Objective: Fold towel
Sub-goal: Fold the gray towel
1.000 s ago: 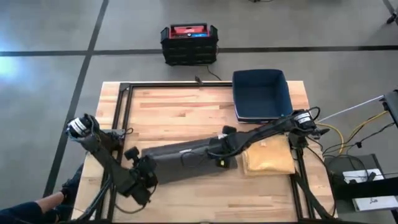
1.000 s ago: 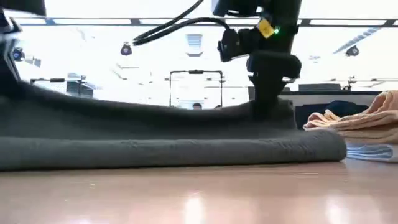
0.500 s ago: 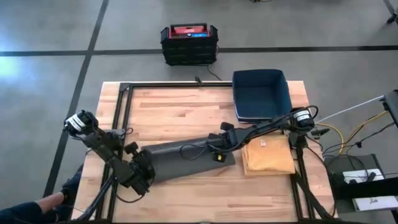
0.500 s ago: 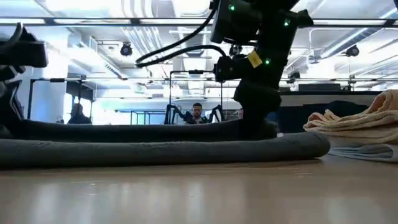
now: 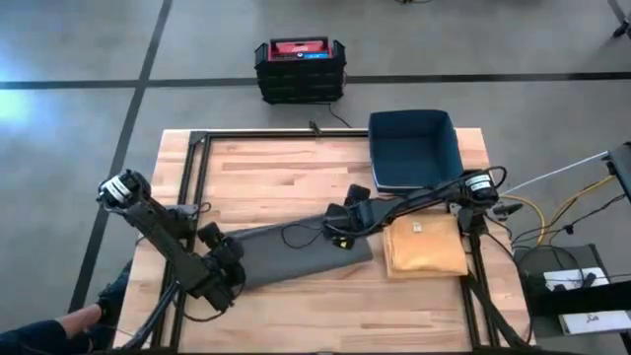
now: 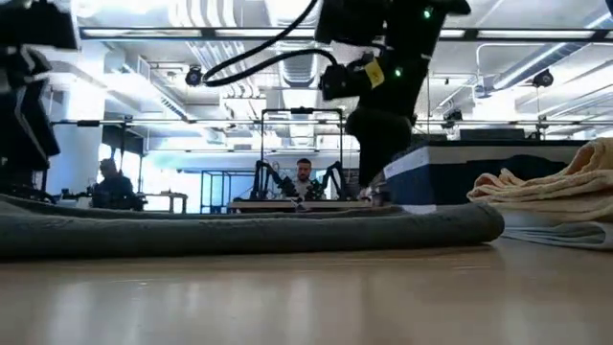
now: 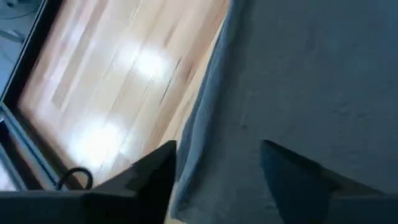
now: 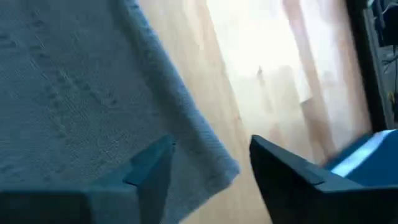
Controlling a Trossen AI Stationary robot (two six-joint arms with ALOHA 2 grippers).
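Observation:
The dark grey towel (image 5: 296, 251) lies folded in a long flat band across the table's near half; in the low view the towel (image 6: 239, 230) rests flat on the wood. My left gripper (image 5: 217, 248) stands open just above the towel's left end, its fingers (image 7: 155, 171) on either side of the towel's edge (image 7: 205, 124) without touching it. My right gripper (image 5: 340, 225) hangs open over the towel's right far corner (image 8: 214, 158), clear of it in the low view (image 6: 369, 187).
A folded tan towel (image 5: 424, 247) lies right of the grey one. A dark blue bin (image 5: 414, 148) stands at the far right corner. A black and red crate (image 5: 301, 67) sits on the floor beyond the table. Bare wood (image 5: 276, 177) spreads across the far half.
Both grippers have opened, let go of the grey towel and risen, shifting a little toward the table's far edge. The towel's held far edge, raised a second ago, has dropped and the towel now lies flat.

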